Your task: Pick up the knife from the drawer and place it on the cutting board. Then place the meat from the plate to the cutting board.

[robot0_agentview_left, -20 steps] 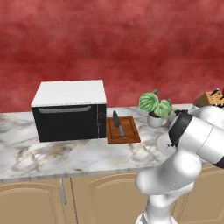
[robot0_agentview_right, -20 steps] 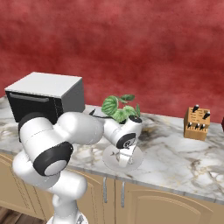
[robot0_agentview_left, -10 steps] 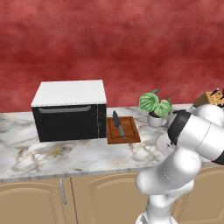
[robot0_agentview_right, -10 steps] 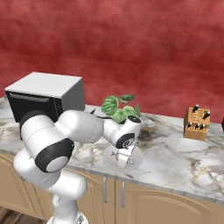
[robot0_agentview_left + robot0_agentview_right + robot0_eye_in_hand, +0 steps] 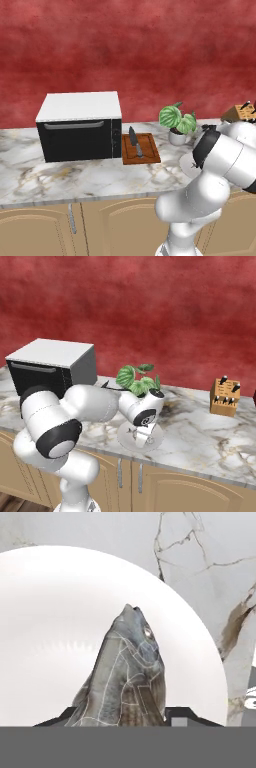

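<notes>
Since a second ago the arm has barely shifted over the plate (image 5: 155, 440), yet the claw (image 5: 125, 716) has drawn its jaws in from wide apart, and in the hand view the two dark tips now sit tight against either side of the meat (image 5: 125, 682). It reads as grasping the meat, though the squeeze may not be finished. That meat, a greyish fish-shaped lump, lies on the white plate with its pointed end aimed away from the camera, and it has not left the dish.

From the right base view the claw (image 5: 141, 437) stands straight down on the plate at the near edge of the marble counter (image 5: 200, 431), just in front of the potted plant (image 5: 137, 381). Over in the left base view the knife (image 5: 135, 143) lies on the cutting board (image 5: 141, 149), just right of the black oven (image 5: 80, 127), so the first half of the job looks done. A knife block (image 5: 223, 398) sits well off to the right.

What the closing means, I judge, is that the second half has begun: once the hold is firm, the next move should be a lift clear of the plate and a carry left to the board, setting down beside the knife rather than on it
</notes>
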Controlling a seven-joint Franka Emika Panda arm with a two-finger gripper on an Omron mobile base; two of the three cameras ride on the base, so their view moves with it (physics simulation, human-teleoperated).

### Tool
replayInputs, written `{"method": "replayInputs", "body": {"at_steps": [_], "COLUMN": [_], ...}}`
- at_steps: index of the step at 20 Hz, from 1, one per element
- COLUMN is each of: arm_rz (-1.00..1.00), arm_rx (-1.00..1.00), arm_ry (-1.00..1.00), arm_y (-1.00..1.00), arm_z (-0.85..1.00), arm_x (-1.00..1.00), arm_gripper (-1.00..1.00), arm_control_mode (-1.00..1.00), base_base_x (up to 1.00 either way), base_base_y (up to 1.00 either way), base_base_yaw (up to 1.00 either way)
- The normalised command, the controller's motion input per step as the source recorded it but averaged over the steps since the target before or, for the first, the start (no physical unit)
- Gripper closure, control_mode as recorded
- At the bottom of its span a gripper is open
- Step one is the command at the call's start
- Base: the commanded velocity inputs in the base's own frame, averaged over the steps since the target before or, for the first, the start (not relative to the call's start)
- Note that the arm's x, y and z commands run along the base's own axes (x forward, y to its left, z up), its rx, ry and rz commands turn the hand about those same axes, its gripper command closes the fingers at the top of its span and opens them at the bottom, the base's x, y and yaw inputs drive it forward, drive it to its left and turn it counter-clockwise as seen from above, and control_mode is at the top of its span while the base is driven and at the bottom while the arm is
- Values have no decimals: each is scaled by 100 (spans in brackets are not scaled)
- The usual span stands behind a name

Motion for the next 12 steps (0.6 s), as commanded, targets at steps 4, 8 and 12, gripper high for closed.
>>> {"method": "replayInputs", "body": {"at_steps": [4,8,12], "arm_rz": [0,-1,0], "arm_rx": [0,0,0], "arm_ry": [-12,-11,-4], "arm_y": [5,19,51], "arm_z": [50,68,63], "arm_x": [-36,-27,-1], "arm_gripper": [100,100,100], "arm_control_mode": [-100,-100,-100], "base_base_x": [0,0,0], "base_base_y": [0,0,0], "base_base_yaw": [0,0,0]}}
